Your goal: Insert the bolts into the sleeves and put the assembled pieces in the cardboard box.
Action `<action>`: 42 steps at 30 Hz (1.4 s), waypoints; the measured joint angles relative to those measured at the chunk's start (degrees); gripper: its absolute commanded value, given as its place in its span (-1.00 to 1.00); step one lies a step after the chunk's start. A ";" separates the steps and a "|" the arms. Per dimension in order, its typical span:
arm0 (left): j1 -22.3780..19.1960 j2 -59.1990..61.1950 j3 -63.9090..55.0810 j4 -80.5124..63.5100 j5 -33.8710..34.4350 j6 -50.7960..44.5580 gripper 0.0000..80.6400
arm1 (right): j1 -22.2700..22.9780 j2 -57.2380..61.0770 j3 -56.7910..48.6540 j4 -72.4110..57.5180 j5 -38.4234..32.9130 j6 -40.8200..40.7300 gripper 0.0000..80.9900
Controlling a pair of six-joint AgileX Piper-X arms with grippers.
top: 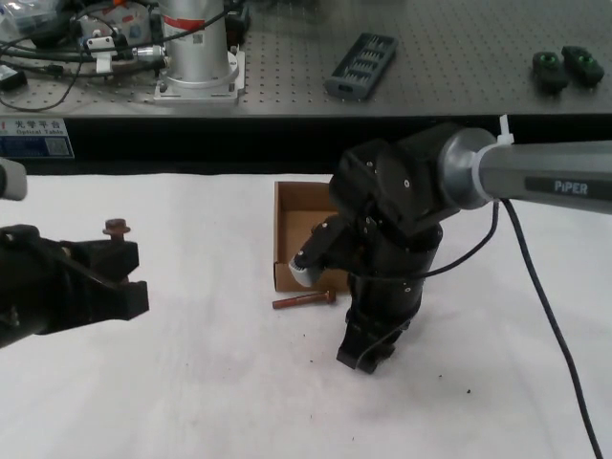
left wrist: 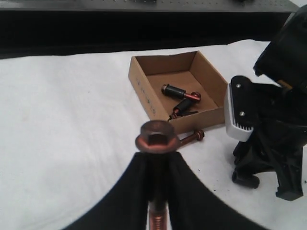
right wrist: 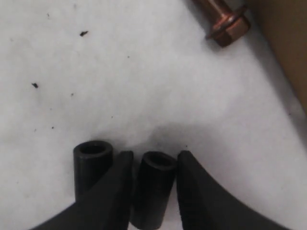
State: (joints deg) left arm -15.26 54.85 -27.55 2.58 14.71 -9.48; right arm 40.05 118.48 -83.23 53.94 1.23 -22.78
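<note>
Left wrist view: left hand (left wrist: 157, 155) closed tight on a copper bolt (left wrist: 157, 140), shank pinched between the two black fingers, flanged hex head poking out past the tips. Holds it up above the white cloth (left wrist: 72, 120) that covers the table, well apart from the cardboard box (left wrist: 144, 93). Inside the box, open side up: two assembled pieces, one (left wrist: 180, 92) lying near the middle of the floor, the other (left wrist: 182, 106) closer to the front wall. Just outside that wall, flat on the cloth: a loose bolt (left wrist: 193, 137), close beside the cardboard.

Right wrist view: right hand (right wrist: 154, 154) closed around a black sleeve (right wrist: 151, 191), one finger pressed against each side. Lies on its side on the cloth, bore open toward the camera. Just beside the outer face of one finger: a second sleeve (right wrist: 92, 167), also on its side. Farther off, the head of the loose bolt, next to the box wall.

High view: right hand down at the cloth in front of the box, wrist bent steeply downward, arm coming in from the right. Left hand off at the left, raised, bolt head sticking up above it. Loose bolt lying between the box and the right hand.
</note>
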 measured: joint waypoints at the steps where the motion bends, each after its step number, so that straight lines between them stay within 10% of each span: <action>1: 0.00 -0.31 0.00 0.00 0.00 0.00 -0.88 | -0.12 0.00 0.00 0.17 0.26 0.00 -0.43; 37: 0.00 -0.69 0.14 0.05 0.09 -2.13 -0.88 | -0.73 0.00 0.00 1.46 0.24 -2.22 -0.43; 42: 0.00 -0.69 0.14 0.05 0.36 -2.13 -0.88 | -0.62 0.00 -0.11 1.69 0.54 -2.03 -0.68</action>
State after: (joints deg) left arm -15.26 54.16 -27.41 2.62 15.07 -11.61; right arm 39.43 118.48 -83.34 55.64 1.77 -24.81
